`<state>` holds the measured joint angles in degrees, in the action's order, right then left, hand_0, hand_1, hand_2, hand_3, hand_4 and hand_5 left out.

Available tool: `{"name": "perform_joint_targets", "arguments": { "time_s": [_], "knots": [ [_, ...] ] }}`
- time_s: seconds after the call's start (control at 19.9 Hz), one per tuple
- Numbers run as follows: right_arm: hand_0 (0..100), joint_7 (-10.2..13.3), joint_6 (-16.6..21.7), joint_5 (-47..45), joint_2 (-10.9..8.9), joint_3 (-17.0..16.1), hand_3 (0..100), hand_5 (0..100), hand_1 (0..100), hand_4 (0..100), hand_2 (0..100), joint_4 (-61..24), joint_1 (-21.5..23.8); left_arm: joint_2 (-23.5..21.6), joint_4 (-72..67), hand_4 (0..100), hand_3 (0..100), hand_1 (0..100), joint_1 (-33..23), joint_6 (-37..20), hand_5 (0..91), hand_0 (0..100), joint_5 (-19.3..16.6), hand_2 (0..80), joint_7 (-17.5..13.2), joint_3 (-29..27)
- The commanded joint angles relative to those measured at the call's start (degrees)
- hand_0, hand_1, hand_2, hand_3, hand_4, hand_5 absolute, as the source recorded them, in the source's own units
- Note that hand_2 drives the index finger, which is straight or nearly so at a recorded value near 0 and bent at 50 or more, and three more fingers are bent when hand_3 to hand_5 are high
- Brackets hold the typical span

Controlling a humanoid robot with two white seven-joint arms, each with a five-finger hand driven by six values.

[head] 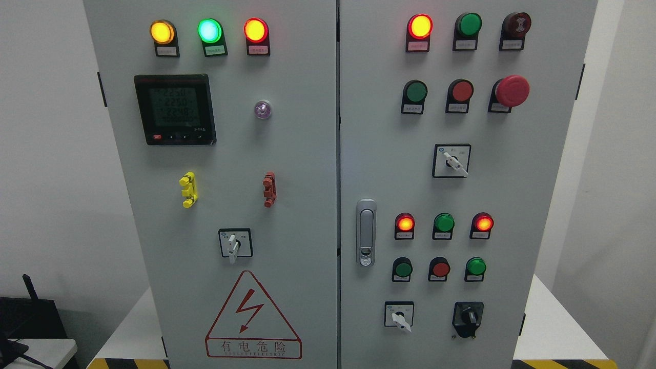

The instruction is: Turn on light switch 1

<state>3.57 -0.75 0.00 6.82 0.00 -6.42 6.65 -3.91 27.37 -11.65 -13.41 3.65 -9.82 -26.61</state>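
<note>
A grey electrical cabinet (307, 154) with two doors fills the head view. The left door carries lit yellow (162, 32), green (210, 31) and red (255, 29) lamps, a digital meter (174, 109) and a rotary switch (234, 243). On the right door sit a lit red lamp (419, 26), green (415, 91) and red (462, 91) push buttons, a red mushroom stop button (511, 90), and rotary switches (451, 160) (399, 313) (468, 318). Which control is light switch 1 I cannot tell. Neither hand shows.
A door latch handle (366, 233) sits at the right door's left edge. Yellow (188, 189) and red (269, 188) clips stick out of the left door. A warning triangle sticker (252, 318) is below. A black device with an antenna (28, 318) stands at the lower left.
</note>
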Motion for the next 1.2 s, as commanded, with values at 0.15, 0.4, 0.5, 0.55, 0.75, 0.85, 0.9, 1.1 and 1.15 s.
{"name": "perform_joint_targets", "arguments": {
  "time_s": [0.15,0.4,0.5,0.55,0.75,0.85,0.9,1.1,1.15],
  "knots": [
    [12,0.0,0.0,-1.4,-0.05,1.0,0,0,39,0,0,0.0,0.0,-1.2,28.0,33,28,0,-2.1,0.0,8.1,56,0.0,0.0,-0.1,-13.7],
    [12,0.0,0.0,-1.4,-0.05,1.0,0,0,39,0,0,0.0,-0.1,-2.1,37.5,34,29,0,-2.1,0.0,9.1,58,-0.1,0.0,-0.1,-16.0],
    [12,0.0,0.0,-1.4,0.03,1.0,0,0,39,0,0,0.0,0.0,-2.1,44.0,34,29,0,-2.1,0.0,9.6,58,-0.1,0.0,-0.1,-16.6],
    [12,0.0,0.0,-1.4,0.03,1.0,0,0,39,0,0,0.0,0.0,-2.1,46.7,34,29,0,-2.0,0.0,10.0,59,-0.2,0.0,-0.1,-16.8],
    [12,0.0,0.0,-1.4,0.03,1.0,0,0,39,0,0,0.0,0.0,-3.5,55.3,44,36,0,-0.7,0.1,13.9,59,-1.4,4.8,-0.7,-16.6],
    [12,0.0,0.0,-1.4,-0.05,1.0,0,0,39,0,0,0.0,0.0,-3.3,59.6,49,39,0,0.0,0.1,15.6,59,-1.6,6.9,-2.5,-16.5],
    [12,0.0,0.0,-1.4,0.03,1.0,0,0,39,0,0,0.0,0.0,-3.3,61.6,50,39,0,0.1,0.1,18.5,58,-1.7,7.1,-3.5,-16.4],
    [12,0.0,0.0,-1.4,0.03,1.0,0,0,39,0,0,0.0,0.0,-2.9,68.7,54,40,0,1.5,-0.1,30.7,37,-1.6,17.4,-6.0,-15.8],
    [12,0.0,0.0,-1.4,0.03,1.0,0,0,39,0,0,0.0,0.0,-2.9,69.6,55,40,0,2.1,-0.3,32.4,36,-1.6,18.8,-6.8,-15.7]
  ]
}}
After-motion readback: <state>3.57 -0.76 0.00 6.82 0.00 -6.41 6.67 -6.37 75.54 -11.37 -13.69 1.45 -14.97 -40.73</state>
